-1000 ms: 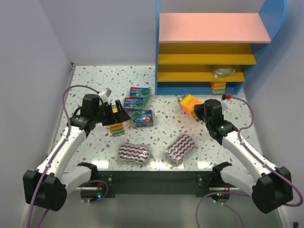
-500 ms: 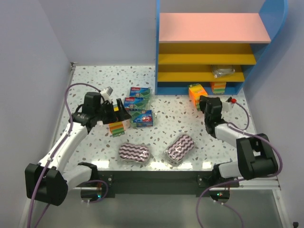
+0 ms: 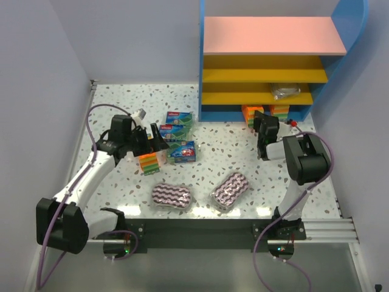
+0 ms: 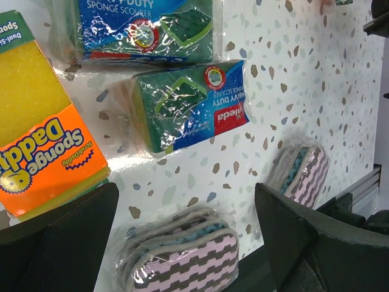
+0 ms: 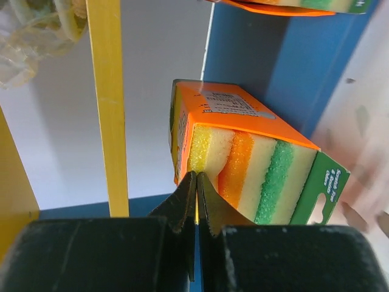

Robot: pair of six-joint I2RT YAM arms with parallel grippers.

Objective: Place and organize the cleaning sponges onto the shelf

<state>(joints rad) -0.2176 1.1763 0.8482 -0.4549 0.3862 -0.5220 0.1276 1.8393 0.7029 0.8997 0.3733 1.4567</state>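
The right gripper (image 3: 258, 120) is pushing an orange sponge pack (image 3: 250, 114) at the shelf's (image 3: 273, 35) bottom opening, just beside a second orange pack (image 3: 279, 111). The left gripper (image 3: 154, 146) is hovering, jaws spread, over a striped sponge pack (image 3: 151, 163) on the table (image 3: 115, 97).

Scourer pack (image 5: 27, 36), seemingly silvery, blurs off the top-left corner.

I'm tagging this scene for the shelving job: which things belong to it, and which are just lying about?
Job: shelf; orange sponge pack pushed by the right gripper; twin pack and silvery scourer pack on the shelf; Sponge Daddy pack; three green-blue packs; two purple striped pads.
Lying about: nothing loose; only the table and the arms' cables.
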